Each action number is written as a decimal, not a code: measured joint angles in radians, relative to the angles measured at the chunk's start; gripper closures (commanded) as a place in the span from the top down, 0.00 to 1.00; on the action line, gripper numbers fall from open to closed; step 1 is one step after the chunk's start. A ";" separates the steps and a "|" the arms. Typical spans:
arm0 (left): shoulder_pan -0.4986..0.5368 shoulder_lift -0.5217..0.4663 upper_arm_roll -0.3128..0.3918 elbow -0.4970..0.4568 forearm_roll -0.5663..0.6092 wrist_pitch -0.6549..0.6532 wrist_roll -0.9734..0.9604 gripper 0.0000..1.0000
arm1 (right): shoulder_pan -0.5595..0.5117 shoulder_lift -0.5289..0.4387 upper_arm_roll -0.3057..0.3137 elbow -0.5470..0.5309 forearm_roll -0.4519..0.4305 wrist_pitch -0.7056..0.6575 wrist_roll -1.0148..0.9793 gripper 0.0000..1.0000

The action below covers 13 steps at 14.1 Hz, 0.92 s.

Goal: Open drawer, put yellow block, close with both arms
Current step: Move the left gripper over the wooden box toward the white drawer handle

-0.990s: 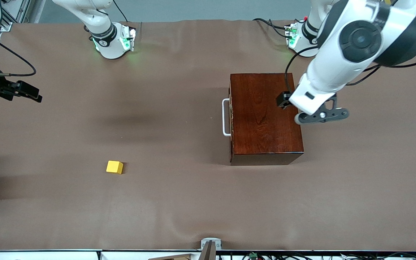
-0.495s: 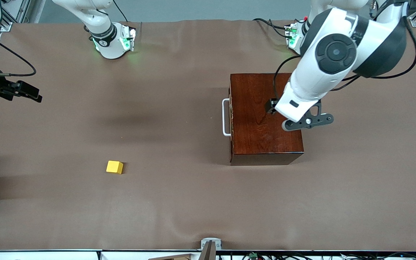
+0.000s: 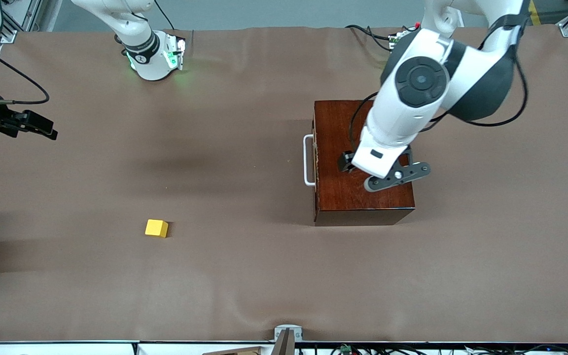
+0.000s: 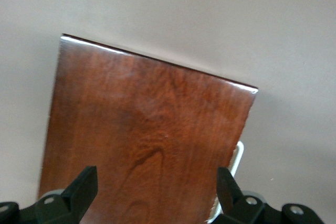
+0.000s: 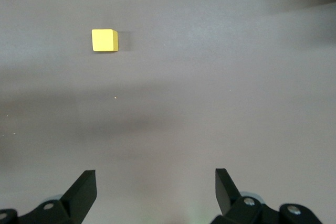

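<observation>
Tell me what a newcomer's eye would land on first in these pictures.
First, the glossy dark reddish-brown wooden box toward the left arm's end of the table, its drawer shut, the white U-shaped bar handle facing the table's middle. The left gripper hangs open over the box's top. Next, the small bright yellow cube alone on the brown cloth, nearer the front camera; the open right gripper waits over bare cloth.
</observation>
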 measured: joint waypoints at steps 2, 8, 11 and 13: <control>-0.032 0.024 0.000 0.001 0.000 0.032 -0.055 1.00 | 0.000 0.000 0.000 0.000 0.000 0.000 0.000 1.00; -0.111 0.099 0.003 0.007 0.000 0.180 -0.180 1.00 | 0.000 0.000 0.000 0.000 0.000 0.000 0.000 1.00; -0.141 0.121 0.004 0.008 0.000 0.225 -0.198 1.00 | 0.000 0.000 0.000 0.000 0.000 0.000 0.000 1.00; -0.163 0.134 0.005 0.009 0.000 0.241 -0.220 1.00 | 0.000 0.000 0.000 0.000 0.000 0.000 0.000 1.00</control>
